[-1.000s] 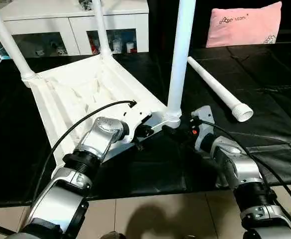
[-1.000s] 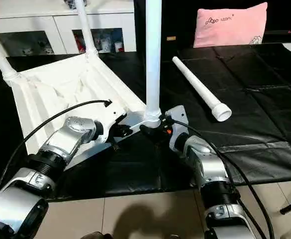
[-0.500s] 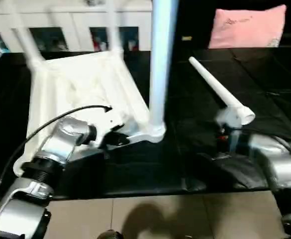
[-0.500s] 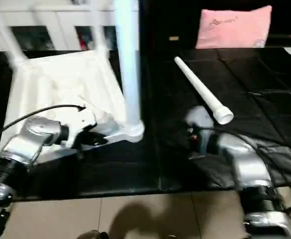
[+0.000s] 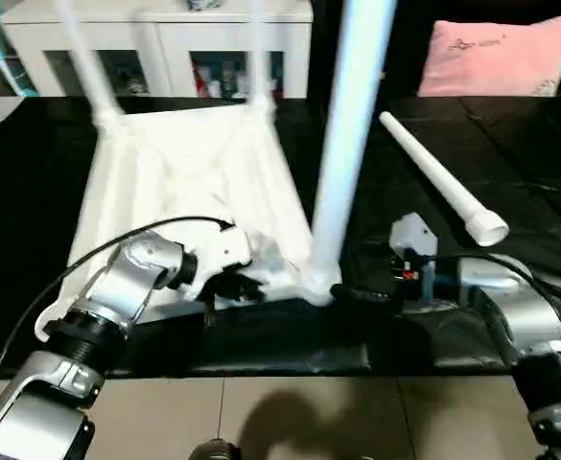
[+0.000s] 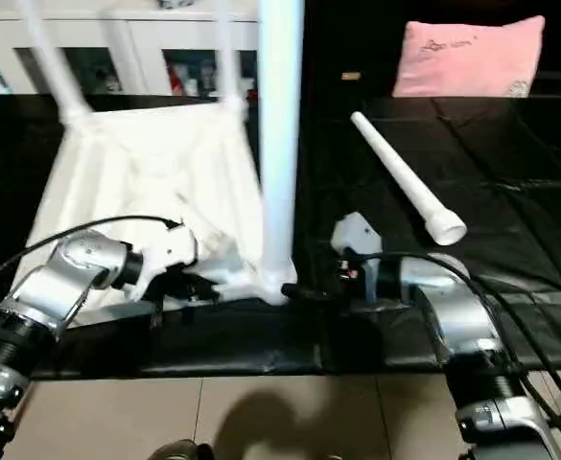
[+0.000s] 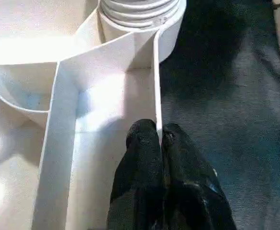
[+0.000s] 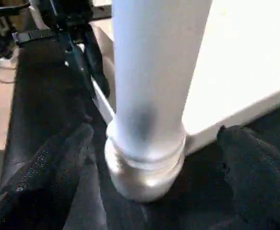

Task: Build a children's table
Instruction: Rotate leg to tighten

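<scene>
Left gripper [image 7: 160, 139] pinched on thin rim of tabletop [image 5: 179, 158], just beside near leg [image 5: 342, 144]. Tabletop upside down on black mat [image 5: 510, 144], near leg upright in its corner socket. Right gripper [image 8: 149, 143] spread wide, straddling near leg's base. Loose leg [image 5: 443, 182] right of near leg.

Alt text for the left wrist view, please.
The left gripper, two black fingers shut, pinches a thin upright rib of the white plastic ribbed tabletop underside. Beyond stands a white leg's ringed base in a round corner socket; a black mat lies alongside.
</scene>
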Motion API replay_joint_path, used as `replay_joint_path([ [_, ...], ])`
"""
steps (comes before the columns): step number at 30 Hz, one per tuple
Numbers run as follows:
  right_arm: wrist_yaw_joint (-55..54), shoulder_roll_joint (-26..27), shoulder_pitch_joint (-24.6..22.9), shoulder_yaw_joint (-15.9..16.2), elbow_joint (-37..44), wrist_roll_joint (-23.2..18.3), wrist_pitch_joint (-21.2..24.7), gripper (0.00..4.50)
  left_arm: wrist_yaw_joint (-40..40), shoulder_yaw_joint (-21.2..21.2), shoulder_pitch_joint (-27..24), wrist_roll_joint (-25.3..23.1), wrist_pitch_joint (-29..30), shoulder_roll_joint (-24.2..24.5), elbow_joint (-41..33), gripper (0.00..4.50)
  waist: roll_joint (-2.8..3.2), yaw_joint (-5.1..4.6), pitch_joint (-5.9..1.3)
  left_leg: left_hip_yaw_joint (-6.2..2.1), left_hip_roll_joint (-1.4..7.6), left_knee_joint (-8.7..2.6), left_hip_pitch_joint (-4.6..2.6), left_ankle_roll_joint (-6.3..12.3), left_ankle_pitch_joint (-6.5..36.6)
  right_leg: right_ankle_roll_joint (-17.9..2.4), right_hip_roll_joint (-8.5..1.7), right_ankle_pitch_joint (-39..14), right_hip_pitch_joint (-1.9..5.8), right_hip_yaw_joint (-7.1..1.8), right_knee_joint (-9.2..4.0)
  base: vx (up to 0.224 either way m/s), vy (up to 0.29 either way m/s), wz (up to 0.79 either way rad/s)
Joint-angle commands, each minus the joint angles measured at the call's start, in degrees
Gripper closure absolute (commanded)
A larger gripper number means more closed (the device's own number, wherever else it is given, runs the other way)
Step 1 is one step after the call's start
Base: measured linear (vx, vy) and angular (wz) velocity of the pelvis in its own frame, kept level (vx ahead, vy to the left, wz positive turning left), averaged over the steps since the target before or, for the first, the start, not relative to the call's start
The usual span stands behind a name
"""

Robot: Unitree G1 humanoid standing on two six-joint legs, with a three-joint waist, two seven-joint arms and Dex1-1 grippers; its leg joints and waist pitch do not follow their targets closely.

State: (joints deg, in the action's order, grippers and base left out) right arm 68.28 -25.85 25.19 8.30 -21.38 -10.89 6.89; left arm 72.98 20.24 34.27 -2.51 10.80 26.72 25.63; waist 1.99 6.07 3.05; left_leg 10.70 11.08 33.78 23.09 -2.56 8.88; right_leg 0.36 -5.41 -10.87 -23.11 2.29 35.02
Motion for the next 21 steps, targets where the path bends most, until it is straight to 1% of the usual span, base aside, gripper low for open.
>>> replay_joint_path([
  [1,1.8,0.0,0.2,0.7,0.6,-0.2,-0.5,0.02,2.5,1.7,0.0,0.3,-1.2,-0.4,-2.5,4.5,-0.45,-0.34,-4.22,-0.32,1.9,-3.68,-1.81,2.92,12.1,-14.6,-2.24,-5.8,2.34,-1.43,-3.37,0.0,0.0,0.0],
  [2,1.9,0.1,0.3,0.8,0.6,-0.2,-0.6,0.02,2.5,1.7,0.0,0.3,-1.2,-0.4,-2.5,4.5,-0.49,-0.27,-4.21,-0.32,1.89,-3.69,-1.79,3.0,12.0,-14.5,-2.28,-5.8,2.34,-1.42,-3.38,0.0,0.0,0.0],
  [4,2.6,0.5,1.1,1.8,-1.4,0.7,-1.9,0.28,3.1,2.4,-0.2,0.1,-1.1,-0.6,-3.4,4.5,-0.6,-0.21,-4.29,-0.36,1.9,-3.66,-1.78,2.92,11.8,-14.5,-2.33,-5.9,2.38,-1.42,-3.33,0.0,0.0,0.0],
  [7,3.3,0.7,1.6,2.2,-2.4,0.9,-2.4,0.41,3.4,2.7,-0.4,0.0,-0.8,-0.5,-4.3,4.5,-0.65,-0.05,-4.27,-0.34,1.9,-3.6,-1.82,2.94,11.7,-14.6,-2.32,-6.2,2.34,-1.42,-3.36,0.0,0.0,0.0],
  [8,3.4,0.8,2.0,2.3,-3.0,0.9,-2.5,0.55,3.7,2.9,-0.5,0.1,-0.7,-0.4,-4.7,4.5,-0.72,-0.05,-4.31,-0.33,1.91,-3.57,-1.78,3.06,11.4,-14.7,-2.27,-5.7,2.38,-1.41,-3.27,0.0,0.0,0.0],
  [9,3.6,0.7,2.3,2.5,-3.3,0.8,-2.6,0.71,3.8,3.1,-0.5,0.2,-0.7,-0.3,-4.9,4.5,-0.7,-0.01,-4.31,-0.34,1.89,-3.55,-1.76,3.23,11.2,-14.7,-2.3,-5.7,2.38,-1.4,-3.23,0.0,0.0,0.0],
  [11,4.1,0.6,2.6,2.7,-3.8,0.9,-2.9,0.79,3.9,3.3,-0.5,0.2,-0.6,-0.1,-5.0,4.5,-0.66,-0.05,-4.27,-0.31,1.85,-3.54,-1.78,3.21,11.3,-14.6,-2.25,-6.3,2.33,-1.38,-3.3,0.0,0.0,0.0],
  [13,4.6,0.5,2.9,2.8,-4.3,0.9,-2.9,1.09,4.1,3.5,-0.5,0.2,-0.7,0.0,-5.1,4.5,-0.67,0.01,-4.27,-0.32,1.9,-3.52,-1.81,3.18,11.3,-14.6,-2.27,-6.5,2.32,-1.42,-3.26,0.0,0.0,0.0],
  [16,5.3,0.3,3.2,2.9,-4.9,0.7,-3.1,1.33,4.4,3.8,-0.5,0.1,-0.8,0.1,-5.2,4.5,-0.7,0.04,-4.3,-0.31,1.85,-3.47,-1.73,3.2,11.4,-14.5,-2.25,-6.3,2.39,-1.41,-3.24,0.0,0.0,0.0],
  [17,5.9,0.2,3.3,2.9,-5.1,0.6,-3.3,1.33,4.5,4.0,-0.5,0.1,-0.8,0.2,-5.3,4.5,-0.7,0.04,-4.31,-0.31,1.82,-3.45,-1.74,3.21,11.3,-14.5,-2.25,-6.4,2.4,-1.4,-3.24,0.0,0.0,0.0],
  [18,6.0,0.2,3.3,2.9,-5.2,0.6,-3.3,1.53,4.5,4.0,-0.5,0.1,-0.8,0.2,-5.4,4.5,-0.71,0.03,-4.3,-0.32,1.82,-3.47,-1.72,3.23,11.3,-14.5,-2.25,-6.4,2.41,-1.38,-3.24,0.0,0.0,0.0],
  [21,7.0,0.0,3.2,3.2,-5.3,0.3,-3.4,1.72,4.7,4.1,-0.5,-0.1,-1.0,0.2,-5.2,4.5,-0.68,0.07,-4.4,-0.31,1.83,-3.37,-1.77,3.42,10.7,-14.7,-2.22,-5.8,2.41,-1.39,-3.18,0.0,0.0,0.0],
])
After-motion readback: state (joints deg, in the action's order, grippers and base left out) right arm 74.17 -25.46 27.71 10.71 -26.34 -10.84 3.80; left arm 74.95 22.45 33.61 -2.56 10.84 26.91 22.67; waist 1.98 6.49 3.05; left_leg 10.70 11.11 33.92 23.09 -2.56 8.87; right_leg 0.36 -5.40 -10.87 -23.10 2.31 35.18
